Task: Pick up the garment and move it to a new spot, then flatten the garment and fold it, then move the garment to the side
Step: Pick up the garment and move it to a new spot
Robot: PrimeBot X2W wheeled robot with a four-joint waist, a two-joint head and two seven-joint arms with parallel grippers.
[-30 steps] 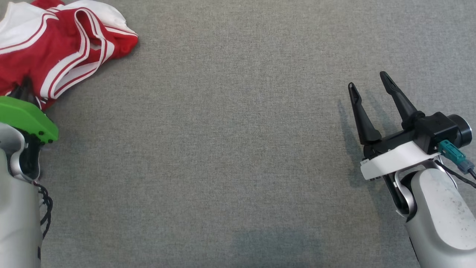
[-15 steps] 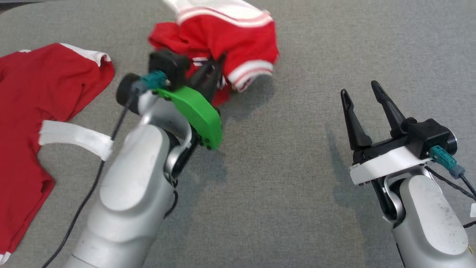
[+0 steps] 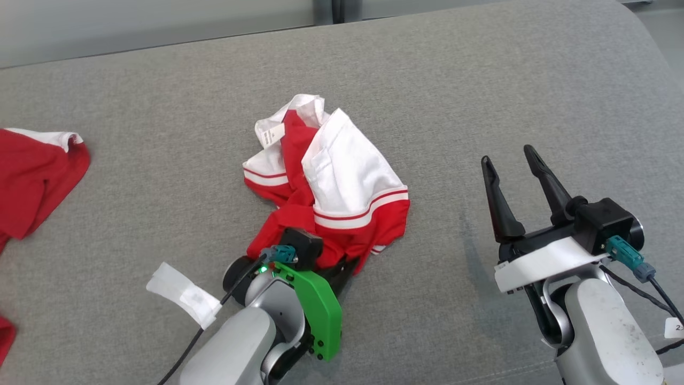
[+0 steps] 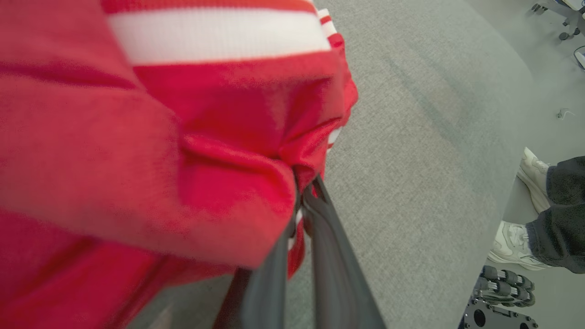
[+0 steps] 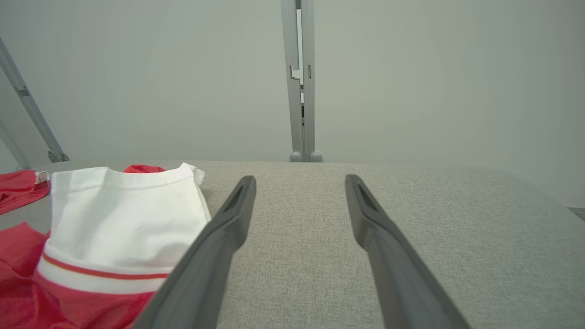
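Pinching the garment [image 3: 342, 182], left fingers [image 4: 327, 242] have dragged it nearer; right fingers [image 5: 221, 237] gape, empty.

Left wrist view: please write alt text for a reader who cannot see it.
The left gripper has its two long dark fingers shut on a fold of the crumpled red garment with white stripes, close on the left. To the right lies the grey woven fabric surface; past its edge are a person's white shoes and dark trouser legs.
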